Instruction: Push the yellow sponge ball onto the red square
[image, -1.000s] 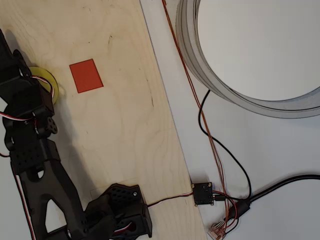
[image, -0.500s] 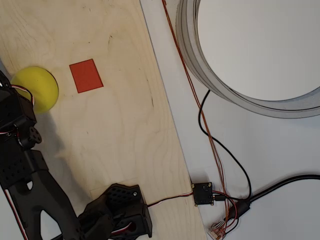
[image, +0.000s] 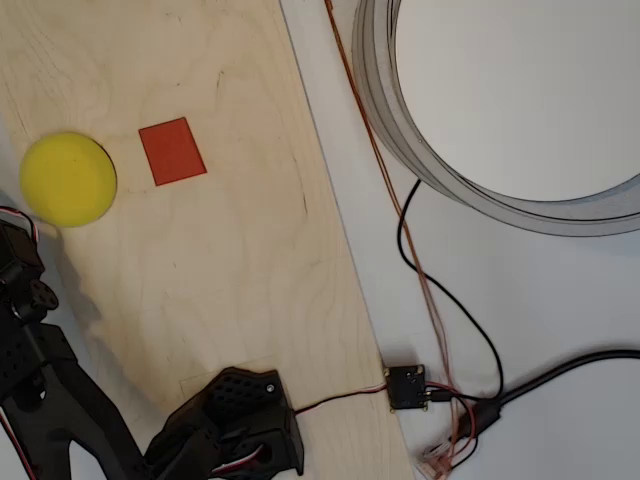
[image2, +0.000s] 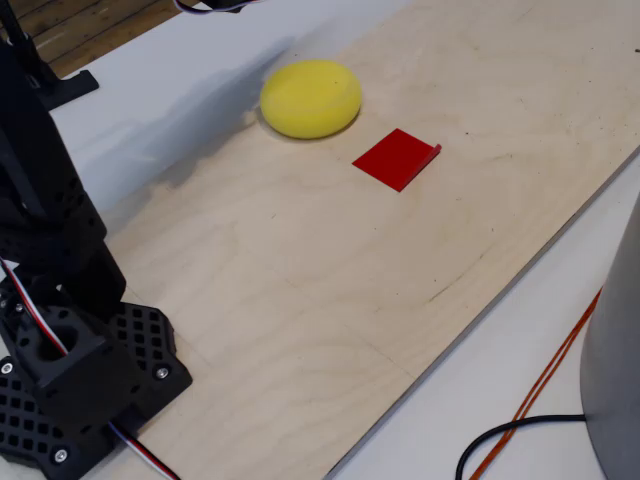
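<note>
The bright yellow foam ball (image: 68, 179) is seen just beside the small flat red square (image: 172, 151), not yet pushed onto it, so a sideways push is needed; the gripper's opening cannot be told.
</note>
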